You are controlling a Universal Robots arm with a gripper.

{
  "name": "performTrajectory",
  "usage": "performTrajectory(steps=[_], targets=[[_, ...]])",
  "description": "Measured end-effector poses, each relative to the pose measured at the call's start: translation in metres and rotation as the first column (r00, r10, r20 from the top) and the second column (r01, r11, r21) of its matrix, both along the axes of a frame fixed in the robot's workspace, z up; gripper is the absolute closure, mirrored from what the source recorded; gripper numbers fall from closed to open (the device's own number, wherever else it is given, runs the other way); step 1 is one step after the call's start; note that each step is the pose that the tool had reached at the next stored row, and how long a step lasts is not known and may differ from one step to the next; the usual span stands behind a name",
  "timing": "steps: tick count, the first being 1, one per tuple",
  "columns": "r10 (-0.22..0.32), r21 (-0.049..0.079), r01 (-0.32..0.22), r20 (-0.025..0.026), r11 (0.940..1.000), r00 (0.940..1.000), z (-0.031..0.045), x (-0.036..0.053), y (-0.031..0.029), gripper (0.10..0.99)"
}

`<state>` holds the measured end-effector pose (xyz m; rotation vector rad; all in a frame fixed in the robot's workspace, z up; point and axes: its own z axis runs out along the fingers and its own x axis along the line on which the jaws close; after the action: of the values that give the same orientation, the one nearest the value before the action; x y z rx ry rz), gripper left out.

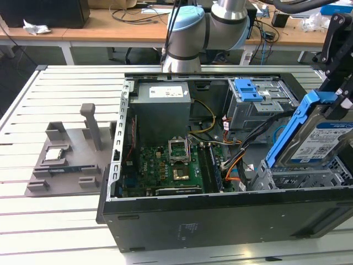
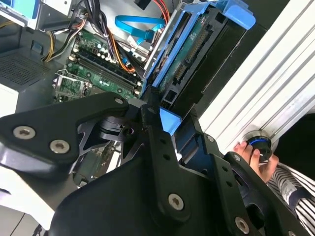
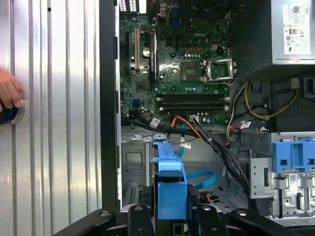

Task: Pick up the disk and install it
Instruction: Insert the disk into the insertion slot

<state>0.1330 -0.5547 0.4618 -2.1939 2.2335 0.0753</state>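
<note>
The disk point(image 1: 315, 142) is a silver drive with a white-and-blue label in a blue plastic caddy. It hangs tilted, on edge, over the metal drive bay point(image 1: 300, 178) at the front corner of the open computer case, on the exterior view's right. My black gripper point(image 1: 337, 96) is shut on the caddy's upper end. In the second wrist view the disk point(image 2: 194, 56) shows its green circuit-board underside beyond my gripper point(image 2: 170, 123). In the first wrist view the blue caddy point(image 3: 170, 179) rises between my fingers point(image 3: 170, 219), above the case floor and cables.
The case point(image 1: 220, 223) lies open on a slatted white table. Inside are the motherboard point(image 1: 171, 165), a grey power supply point(image 1: 162, 105), loose cables point(image 1: 242, 152) and a second cage with a blue latch point(image 1: 248, 88). A grey fixture point(image 1: 66, 160) holds a small chip. A person's hand point(image 3: 9, 92) rests on a round button.
</note>
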Motion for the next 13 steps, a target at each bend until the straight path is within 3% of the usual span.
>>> performTrajectory(steps=[4, 13], targets=[[0.0, 0.0, 0.0, -0.0008, 1.0, 1.0, -0.01, 0.0, 0.0, 0.722], [0.0, 0.0, 0.0, -0.0008, 1.0, 1.0, -0.014, 0.0, 0.0, 0.722]])
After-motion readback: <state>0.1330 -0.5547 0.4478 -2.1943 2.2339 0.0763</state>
